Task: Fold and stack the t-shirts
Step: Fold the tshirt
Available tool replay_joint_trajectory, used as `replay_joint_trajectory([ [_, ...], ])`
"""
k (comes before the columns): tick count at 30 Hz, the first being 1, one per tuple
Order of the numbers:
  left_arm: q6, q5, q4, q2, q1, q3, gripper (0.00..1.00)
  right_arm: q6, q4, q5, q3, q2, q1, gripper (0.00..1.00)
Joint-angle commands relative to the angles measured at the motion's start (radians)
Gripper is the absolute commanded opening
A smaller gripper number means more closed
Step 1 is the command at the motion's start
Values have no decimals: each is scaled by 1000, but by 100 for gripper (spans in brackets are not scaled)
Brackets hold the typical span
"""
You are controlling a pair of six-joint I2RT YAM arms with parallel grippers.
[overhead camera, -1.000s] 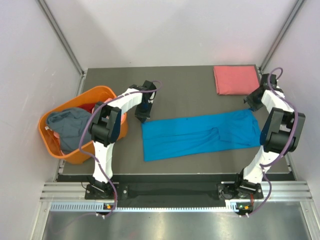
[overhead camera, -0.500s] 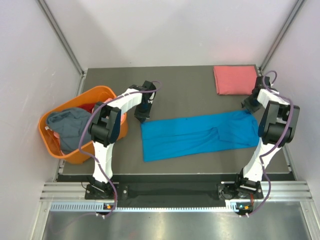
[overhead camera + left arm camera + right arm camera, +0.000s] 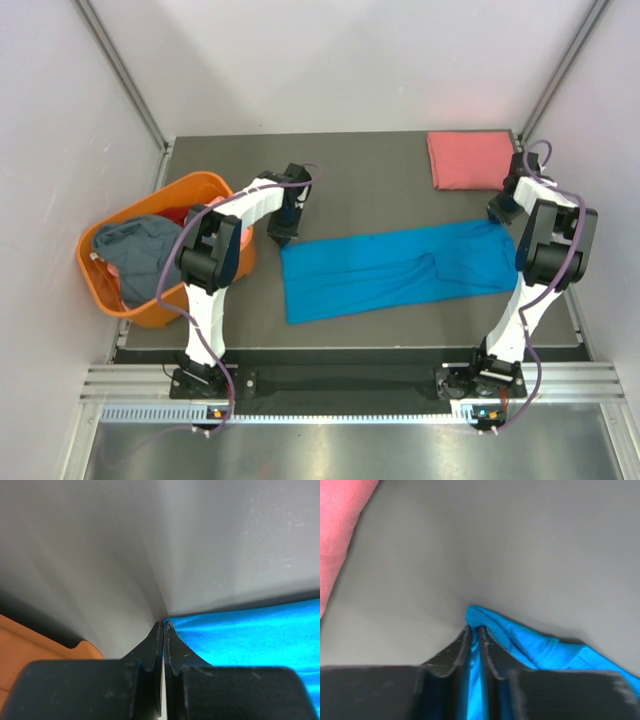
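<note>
Bright blue cloth t-shirt (image 3: 400, 265) lies flat as a long strip across the middle of the dark grey bench (image 3: 370, 190), running from lower left to centre right of the top view, with some folds near its right half. Left gripper (image 3: 283, 238) sits at the strip's upper left corner. In the left wrist view its fingers (image 3: 155, 642) are pressed narrow together, and the blue corner (image 3: 240, 635) meets the tips and looks pinched. Right gripper (image 3: 497, 212) sits at the strip's upper right corner. In the right wrist view the fingers (image 3: 455, 652) are closed narrow, with blue cloth (image 3: 530, 645) clearly between them and bunched just past the tips. Salmon-pink folded t-shirt (image 3: 470, 160) lies as a flat rectangle at the upper right of the bench, near the right gripper but apart from the blue one; its edge shows at upper left in the right wrist view (image 3: 337, 525). Orange plastic basket (image 3: 190, 180) stands at the left edge of the bench, with a crumpled grey-blue cloth shirt (image 3: 140, 250) inside. The basket's rim shows at lower left in the left wrist view (image 3: 30, 645).
</note>
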Motion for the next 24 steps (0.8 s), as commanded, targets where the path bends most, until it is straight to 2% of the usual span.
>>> replay_joint_trajectory([
  [1,-10,-39,-37,-63,10,-19,0,-16,45,-3,4,41,8,7],
  [3,-13,-36,-40,-74,9,-27,0,-20,56,-17,-3,41,10,0],
  [12,-36,-32,-49,-150,-4,-113,0,-76,180,-106,11,25,79,0],
  [24,-108,-59,-112,-281,-46,-254,0,-38,223,-126,143,140,225,0],
])
